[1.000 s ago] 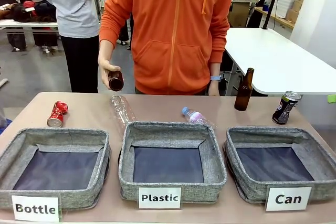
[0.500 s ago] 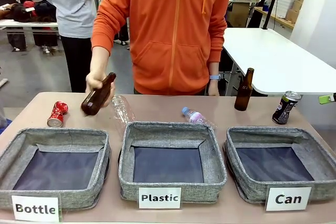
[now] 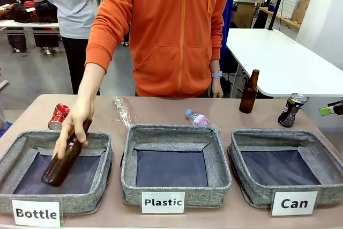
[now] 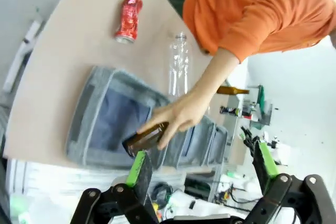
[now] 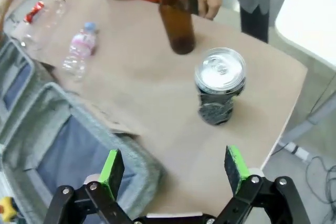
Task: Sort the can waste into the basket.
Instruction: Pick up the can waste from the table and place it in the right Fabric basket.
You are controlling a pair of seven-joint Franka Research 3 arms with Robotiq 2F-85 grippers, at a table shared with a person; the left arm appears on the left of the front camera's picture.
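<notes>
The red can (image 3: 58,116) lies on its side at the table's far left, also in the left wrist view (image 4: 128,18). The dark can (image 3: 291,109) stands upright at the far right, just behind the "Can" basket (image 3: 252,191). My right gripper (image 5: 173,169) hovers open above the table with the dark can (image 5: 219,85) straight ahead and the basket's rim (image 5: 131,156) at its left. Its green tip (image 3: 331,109) pokes in at the front view's right edge. My left gripper (image 4: 202,161) is open, high above the baskets, holding nothing.
A person in orange lowers a brown bottle (image 3: 64,156) into the "Bottle" basket (image 3: 102,170). The "Plastic" basket (image 3: 220,170) sits in the middle. Behind the baskets lie two clear bottles (image 3: 124,112) (image 3: 199,119), and a brown bottle (image 3: 248,91) stands near the dark can.
The person's hand has carried the brown bottle from behind the baskets down into the "Bottle" basket. My right gripper's green tip has come further in at the right edge.
</notes>
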